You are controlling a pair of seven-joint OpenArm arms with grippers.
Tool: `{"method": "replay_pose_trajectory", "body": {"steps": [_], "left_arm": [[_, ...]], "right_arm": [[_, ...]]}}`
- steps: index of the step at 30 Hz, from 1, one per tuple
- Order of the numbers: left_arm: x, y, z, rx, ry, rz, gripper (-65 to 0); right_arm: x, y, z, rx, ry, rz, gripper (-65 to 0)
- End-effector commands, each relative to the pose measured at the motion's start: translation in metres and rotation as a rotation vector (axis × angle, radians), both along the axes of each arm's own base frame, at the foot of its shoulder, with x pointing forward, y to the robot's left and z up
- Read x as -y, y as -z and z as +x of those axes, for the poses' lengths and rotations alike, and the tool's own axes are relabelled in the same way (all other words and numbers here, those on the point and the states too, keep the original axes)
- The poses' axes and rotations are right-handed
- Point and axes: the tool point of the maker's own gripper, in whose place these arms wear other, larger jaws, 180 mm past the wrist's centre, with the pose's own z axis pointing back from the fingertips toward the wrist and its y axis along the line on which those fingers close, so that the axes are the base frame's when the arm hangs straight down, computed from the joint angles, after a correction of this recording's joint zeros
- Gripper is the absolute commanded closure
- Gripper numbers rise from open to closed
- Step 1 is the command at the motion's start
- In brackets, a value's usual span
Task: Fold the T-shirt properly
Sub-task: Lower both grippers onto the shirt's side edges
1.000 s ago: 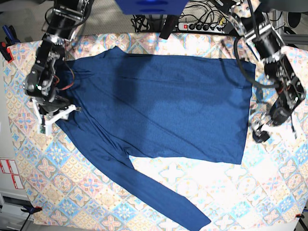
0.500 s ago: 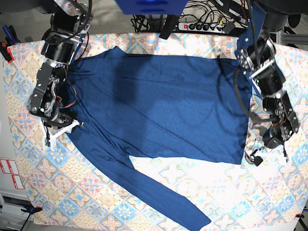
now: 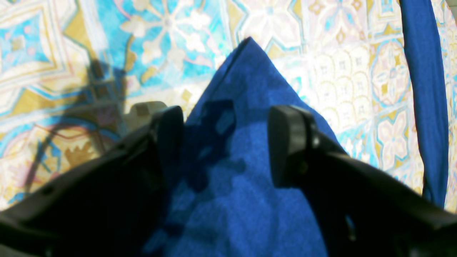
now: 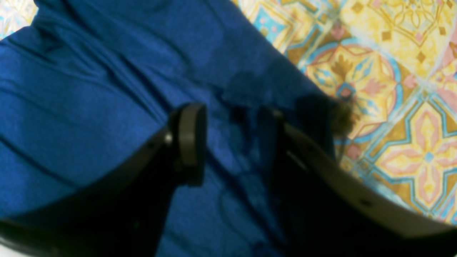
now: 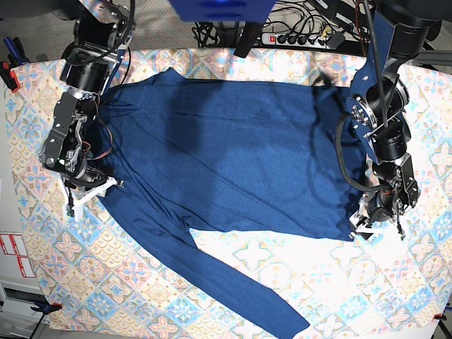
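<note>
The dark blue T-shirt [image 5: 233,155] lies spread flat on the patterned cloth, one long sleeve [image 5: 233,289] trailing toward the front edge. My left gripper [image 5: 364,224] sits at the shirt's lower right hem corner. In the left wrist view the pointed corner [image 3: 246,78] lies between the black fingers [image 3: 289,142] of that gripper [image 3: 228,142], and the jaws stand apart. My right gripper [image 5: 88,194] rests at the shirt's left edge near the sleeve's root. Seen from its own wrist camera, the right gripper [image 4: 232,142] straddles wrinkled fabric [image 4: 89,89] with a visible gap.
The patterned tablecloth [image 5: 395,296] covers the table. A power strip with cables [image 5: 296,35] and a blue box [image 5: 219,8] stand at the back edge. A black clamp [image 5: 7,70] sits at the left edge. A strip of blue fabric [image 3: 425,89] crosses the left wrist view's right side.
The left arm has swung down along the right hem to the lower corner, and its jaws have narrowed. The right gripper slid a little down the left edge, then stayed put.
</note>
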Motion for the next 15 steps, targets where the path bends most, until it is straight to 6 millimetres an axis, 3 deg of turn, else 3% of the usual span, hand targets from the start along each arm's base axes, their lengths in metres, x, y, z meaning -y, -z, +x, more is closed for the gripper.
{"method": "replay_pose_trajectory", "body": {"steps": [1,11,15], "left_arm": [[-0.011,-0.021,0.015,0.059,-0.013,0.022,-34.6],[-0.017,-0.010,0.005,0.023,-0.001,0.086,-34.7],[-0.013,0.005,-0.008,-0.004,0.002,0.086,-34.7]], "right_arm": [[0.005,-0.019,0.014,0.064,0.000,-0.013,-23.2],[0.005,-0.019,0.014,0.064,0.000,-0.013,-23.2],[0.005,-0.019,0.014,0.064,0.000,-0.013,-23.2]]}}
